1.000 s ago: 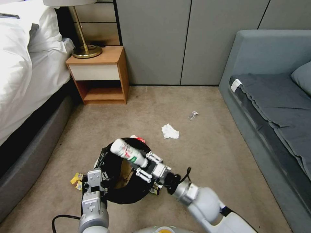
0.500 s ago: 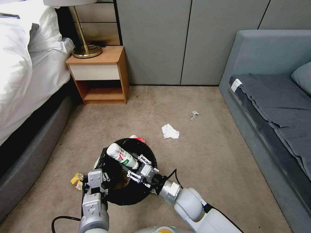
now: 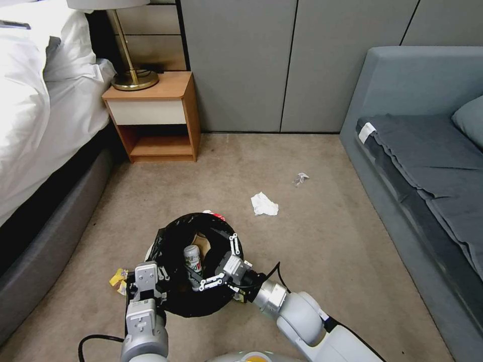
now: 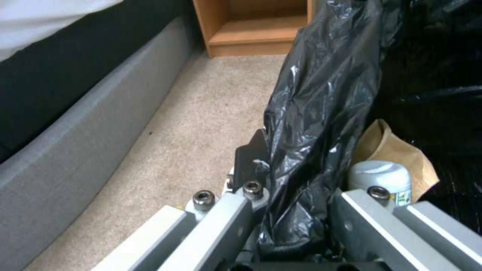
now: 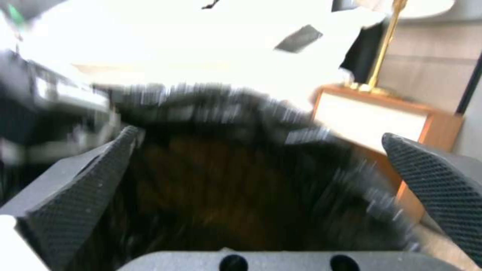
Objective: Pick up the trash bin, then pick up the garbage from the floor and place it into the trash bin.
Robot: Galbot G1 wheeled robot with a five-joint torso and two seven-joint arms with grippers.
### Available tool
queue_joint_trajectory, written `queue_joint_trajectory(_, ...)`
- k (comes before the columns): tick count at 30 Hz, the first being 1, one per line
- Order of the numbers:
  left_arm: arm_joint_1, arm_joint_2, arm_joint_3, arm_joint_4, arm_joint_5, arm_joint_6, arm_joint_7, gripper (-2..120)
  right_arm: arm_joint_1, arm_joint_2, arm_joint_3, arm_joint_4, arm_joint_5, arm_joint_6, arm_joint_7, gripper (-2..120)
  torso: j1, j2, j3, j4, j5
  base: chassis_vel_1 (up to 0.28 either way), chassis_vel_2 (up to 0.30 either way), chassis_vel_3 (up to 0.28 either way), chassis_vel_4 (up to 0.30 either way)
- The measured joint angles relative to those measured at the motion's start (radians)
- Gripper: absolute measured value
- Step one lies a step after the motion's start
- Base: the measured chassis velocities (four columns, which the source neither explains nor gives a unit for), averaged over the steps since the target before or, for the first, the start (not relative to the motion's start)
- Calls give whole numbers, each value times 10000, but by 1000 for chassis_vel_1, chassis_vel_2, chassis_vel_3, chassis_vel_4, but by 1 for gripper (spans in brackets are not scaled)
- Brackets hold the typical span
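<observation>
A: Where is the trash bin point(image 3: 201, 266) sitting?

B: It is hanging low in front of the robot, just above the carpet point(image 3: 322, 236). The left gripper point(image 3: 147, 286) is clamping its near-left rim — one finger outside, one inside, with the black liner bag point(image 4: 321, 98) squeezed between them.

A: And the right gripper point(image 3: 217, 261)?

B: It is reaching over the bin's mouth, fingers spread wide and holding nothing. In the right wrist view both textured pads point(image 5: 75, 203) are standing far apart, with the dark inside of the bin between them.

A: What is lying in the bin?

B: A small white bottle point(image 3: 192, 259) with a green label is standing inside, apart from the spread fingers. In the left wrist view the bottle is resting against a brown paper bag point(image 4: 397, 150).

A: Is any garbage lying on the floor?

B: A crumpled white tissue point(image 3: 263, 204) is lying beyond the bin, and a small clear scrap point(image 3: 300, 178) farther off toward the sofa point(image 3: 417, 166). Yellow wrappers point(image 3: 119, 280) are lying just left of the left gripper — and a red wrapper point(image 3: 216, 216) is peeking out at the bin's far rim.
</observation>
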Motion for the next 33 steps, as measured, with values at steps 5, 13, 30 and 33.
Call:
queue_joint_trajectory(5, -67, 14, -44, 121, -30, 13, 0, 1, -211, -55, 404, 941, 25, -58, 172, 114, 0, 0, 0, 1, 0, 0, 0, 0, 0)
queue_joint_trajectory(13, -163, 23, -128, 321, -93, 16, 0, 1, -1305, 213, 1855, 3255, -23, -470, 1764, 111, 0, 0, 0, 2, 0, 0, 0, 0, 0)
queue_joint_trajectory(30, -378, 247, -364, 233, -891, 8, -54, 1, -3985, 1298, 3644, 2966, -1102, 394, 3511, 100, 0, 0, 0, 0, -1, 0, 0, 0, 0)
queue_joint_trajectory(33, -391, 250, -355, 193, -934, 9, -62, 1, -3964, 1285, 3701, 2865, -1061, 457, 3490, 100, 1, 0, 0, 1, 0, 0, 0, 0, 0)
